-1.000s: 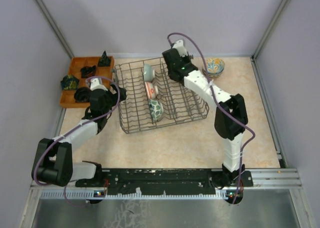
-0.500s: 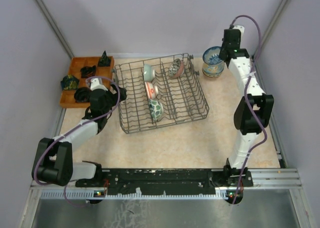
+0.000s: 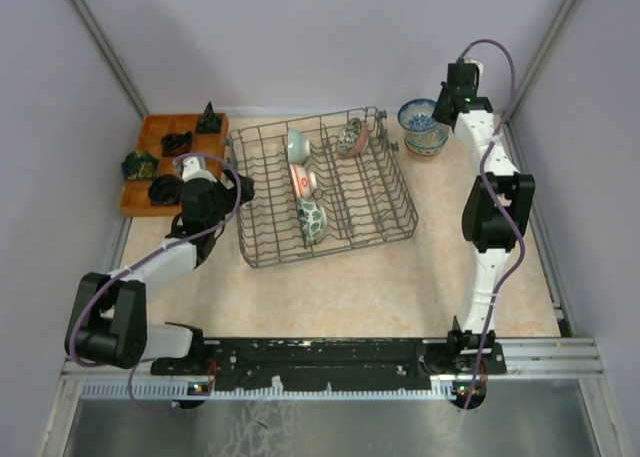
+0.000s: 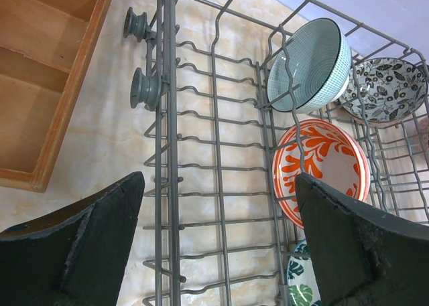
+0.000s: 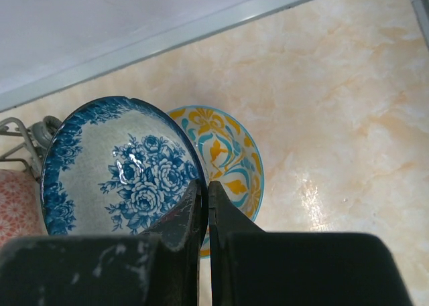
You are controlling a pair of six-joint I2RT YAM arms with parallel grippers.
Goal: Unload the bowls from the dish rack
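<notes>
The dish rack (image 3: 330, 249) stands mid-table holding several bowls: pale green (image 3: 296, 144), red-and-white (image 3: 303, 180), green leaf-patterned (image 3: 311, 220) and a dark floral one (image 3: 351, 136). My left gripper (image 3: 243, 187) hangs open over the rack's left edge, nothing between its fingers; its wrist view shows rack wires (image 4: 167, 118), the pale green bowl (image 4: 310, 65) and the orange-and-white bowl (image 4: 322, 169). My right gripper (image 3: 438, 115) is shut on the rim of a blue-and-white bowl (image 5: 114, 165), held tilted over a yellow-and-blue bowl (image 5: 231, 152) on the table at the back right.
An orange compartmented tray (image 3: 145, 172) with dark objects sits left of the rack, close to my left arm. The back wall and the right wall stand near the right gripper. Bare table lies in front of the rack and to its right.
My right arm swung from above the rack's rear to the back right corner, carrying the blue-and-white bowl over the yellow one. The left arm stayed put.
</notes>
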